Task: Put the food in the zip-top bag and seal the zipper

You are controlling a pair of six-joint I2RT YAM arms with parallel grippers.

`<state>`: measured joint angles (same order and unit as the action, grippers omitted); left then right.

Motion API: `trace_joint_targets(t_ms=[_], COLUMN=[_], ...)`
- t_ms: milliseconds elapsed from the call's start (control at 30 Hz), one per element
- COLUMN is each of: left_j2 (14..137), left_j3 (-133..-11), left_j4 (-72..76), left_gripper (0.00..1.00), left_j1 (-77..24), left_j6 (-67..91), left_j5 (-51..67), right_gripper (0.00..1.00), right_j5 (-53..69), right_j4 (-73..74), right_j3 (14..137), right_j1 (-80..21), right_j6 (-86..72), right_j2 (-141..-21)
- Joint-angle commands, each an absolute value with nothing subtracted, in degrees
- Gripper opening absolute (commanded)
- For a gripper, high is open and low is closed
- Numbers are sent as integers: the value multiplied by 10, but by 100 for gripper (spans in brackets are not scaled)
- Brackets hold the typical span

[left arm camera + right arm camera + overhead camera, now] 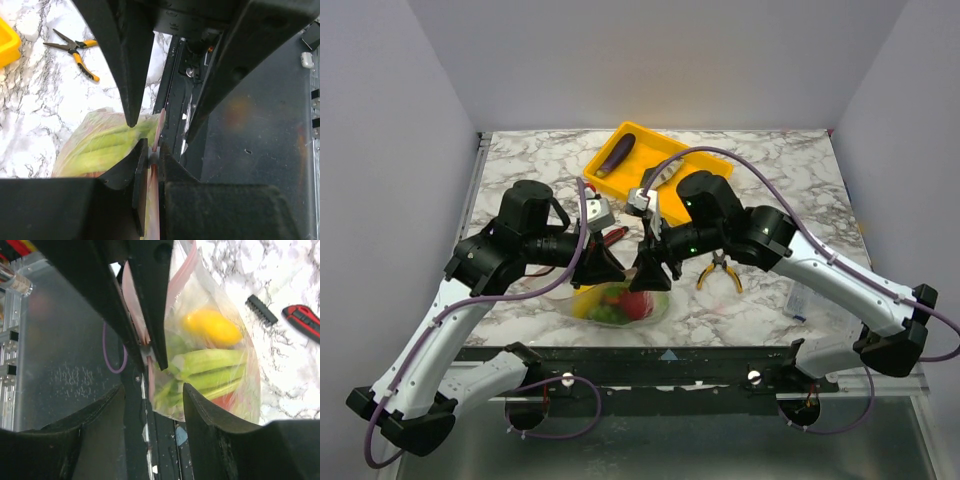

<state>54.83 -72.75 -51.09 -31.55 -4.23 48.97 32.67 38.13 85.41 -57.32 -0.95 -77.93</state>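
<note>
The soft, crinkly, clear zip-top bag [197,287], a little pinkish, is at the middle of the near edge of the white marble table [770,170], and its mouth side is held up well above the table top. The left gripper [150,159] is pressed together on the thin pinkish press-seal strip [160,127] at the bag's mouth. The right gripper [152,387] has its fingers apart, one on each side of the same edge of the bag, without clamping it. Inside the bag there is a yellow toy squash [212,325], long green toy vegetables [210,362], which are probably the leek, though the plastic blurs them, and a red toy tomato [638,303]. The purple toy eggplant [615,153] and the grey toy fish [660,175] lie in the yellow plastic tray [638,135] near the far edge. The yellow-handled pliers [75,50] and the red-and-black pocket knife [305,320] lie on the table near the bag.
</note>
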Motion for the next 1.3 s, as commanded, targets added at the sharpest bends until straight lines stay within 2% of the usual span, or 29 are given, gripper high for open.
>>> trace_joint_targets(t_ms=[0, 100, 200, 267, 367, 467, 533, 667, 733, 800, 833, 900, 933, 1133, 1267], left_j2=[547, 546, 544, 543, 544, 545, 545, 550, 552, 556, 558, 561, 563, 562, 561], left_j3=[-747, -748, -749, -749, -747, -747, -748, -751, -754, -757, -757, -759, -761, -766, -757], left_j4=[-493, -495, -498, -500, -499, -500, -500, -500, -501, -502, -502, -502, -502, -513, -515], left_gripper=[0, 0, 0, 0, 0, 0, 0, 0, 0, 0, 0, 0, 0, 0, 0], left_j1=[-313, -313, -313, -313, -313, -313, -313, -313, -313, -313, -313, -312, -313, -313, -312], left_j6=[-45, -47, -48, -51, -50, -50, -50, -48, -45, -42, -39, -36, -34, -35, -23], left_j5=[524, 525, 528, 527, 527, 530, 530, 531, 530, 531, 532, 532, 534, 516, 464], right_gripper=[51, 34, 24, 19, 17, 8, 9, 27, 32, 29, 22, 4, 0, 0, 0], right_j5=[320, 349, 366, 372, 394, 399, 400, 402, 396, 377, 367, 329, 297, -22, -120], right_j4=[460, 480, 516, 530, 533, 540, 543, 538, 537, 531, 526, 497, 476, 253, 212], right_j3=[912, 956, 985, 999, 1002, 1012, 1023, 1036, 1040, 1038, 1035, 1016, 1002, 816, 782], right_j1=[-574, -574, -574, -574, -575, -575, -576, -583, -590, -600, -604, -613, -618, -638, -639], right_j6=[23, 47, 78, 91, 108, 117, 115, 105, 103, 98, 97, 79, 62, -43, -64], right_j2=[-809, -842, -867, -875, -875, -883, -890, -904, -910, -914, -915, -910, -905, -777, -732])
